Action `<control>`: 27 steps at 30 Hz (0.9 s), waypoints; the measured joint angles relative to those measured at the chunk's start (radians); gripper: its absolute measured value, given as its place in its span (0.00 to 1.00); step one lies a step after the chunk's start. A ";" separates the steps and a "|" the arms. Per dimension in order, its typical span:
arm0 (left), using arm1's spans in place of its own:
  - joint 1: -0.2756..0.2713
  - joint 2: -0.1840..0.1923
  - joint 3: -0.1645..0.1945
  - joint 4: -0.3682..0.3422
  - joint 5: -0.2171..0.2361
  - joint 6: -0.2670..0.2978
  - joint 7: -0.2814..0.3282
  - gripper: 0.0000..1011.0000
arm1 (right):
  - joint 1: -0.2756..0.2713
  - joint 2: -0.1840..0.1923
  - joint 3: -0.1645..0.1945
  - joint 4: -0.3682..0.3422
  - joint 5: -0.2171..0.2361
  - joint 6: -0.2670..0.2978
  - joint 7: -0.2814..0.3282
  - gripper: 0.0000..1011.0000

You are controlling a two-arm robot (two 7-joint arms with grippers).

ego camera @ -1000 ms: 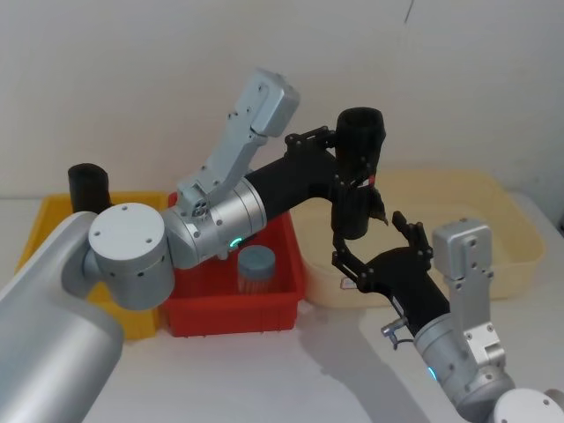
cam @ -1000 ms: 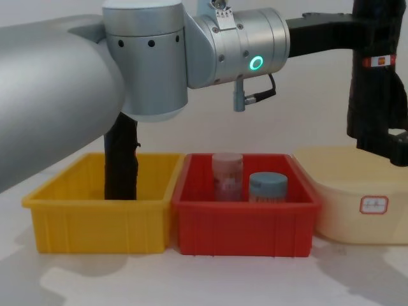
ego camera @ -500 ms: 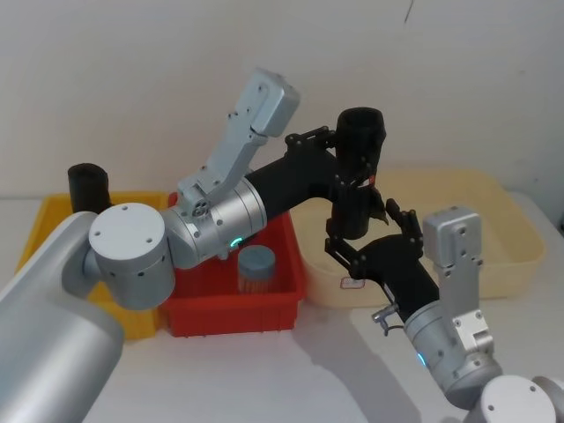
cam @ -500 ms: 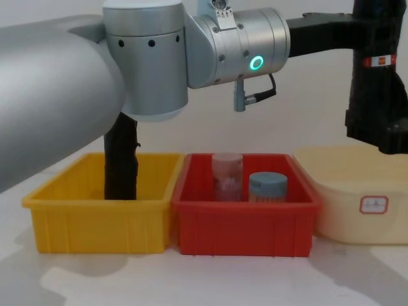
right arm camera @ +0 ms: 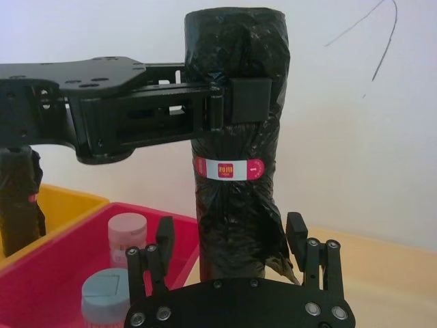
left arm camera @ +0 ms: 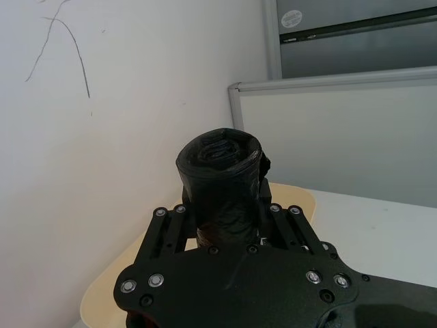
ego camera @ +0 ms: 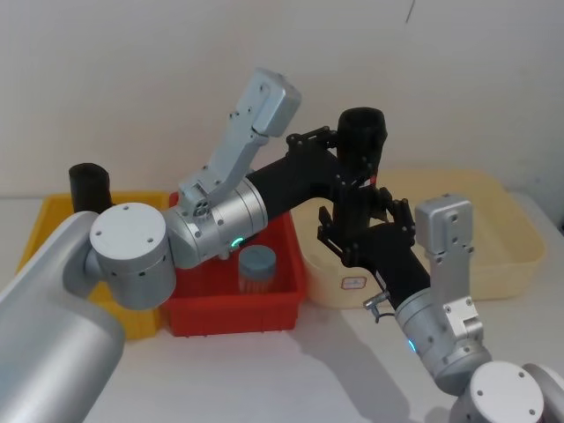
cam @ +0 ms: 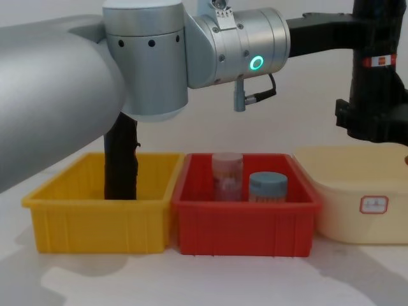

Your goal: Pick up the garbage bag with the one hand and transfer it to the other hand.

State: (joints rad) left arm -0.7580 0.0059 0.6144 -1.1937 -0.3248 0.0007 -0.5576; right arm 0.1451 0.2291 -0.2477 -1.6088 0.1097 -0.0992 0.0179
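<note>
The garbage bag [ego camera: 356, 189], a tall black roll with a red-and-white label band [right arm camera: 229, 168], hangs upright in the air over the left end of the beige tub. My left gripper [ego camera: 355, 157], on the green-ringed wrist [cam: 256, 62], is shut on it near its top, above the band. My right gripper [ego camera: 363, 231] has come up from below. Its fingers [right arm camera: 295, 232] stand open on either side of the bag's lower end, with a gap on each side. In the left wrist view the roll [left arm camera: 220, 178] stands between the closed fingers. A loose flap [right arm camera: 281, 254] hangs at the bag's bottom.
A yellow bin [cam: 64, 217] on the left holds a plain black roll [cam: 121, 159]. The red bin [cam: 242, 229] in the middle holds a pink-lidded jar [cam: 227, 175] and a blue-lidded jar [cam: 268, 186]. The beige tub [cam: 357, 191] stands at the right.
My right gripper has risen and moved in toward the bag, so its open fingers now flank the bag's lower end. The left arm and the bag have stayed still.
</note>
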 joint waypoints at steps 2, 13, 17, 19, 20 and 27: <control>0.000 0.000 0.000 0.000 0.000 0.000 0.000 0.45 | 0.005 -0.005 0.000 0.004 0.000 0.002 0.002 0.99; 0.000 0.000 0.000 0.000 0.000 0.000 0.000 0.45 | 0.022 -0.018 -0.001 0.016 -0.002 0.011 0.010 0.99; 0.000 0.000 0.000 0.000 0.000 0.000 0.000 0.45 | 0.025 -0.021 -0.001 0.018 -0.002 0.013 0.012 0.97; 0.000 0.000 0.000 0.000 0.000 0.000 0.000 0.45 | 0.026 -0.022 -0.001 0.019 -0.002 0.014 0.013 0.94; 0.000 0.000 0.000 0.000 0.000 0.000 0.000 0.45 | 0.027 -0.023 -0.001 0.020 -0.002 0.014 0.013 0.92; 0.000 0.000 0.000 0.000 0.000 0.000 0.000 0.45 | 0.029 -0.025 -0.001 0.022 -0.002 0.015 0.014 0.73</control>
State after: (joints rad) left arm -0.7580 0.0059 0.6144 -1.1937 -0.3246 0.0006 -0.5576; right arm 0.1745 0.2040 -0.2483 -1.5869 0.1075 -0.0837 0.0316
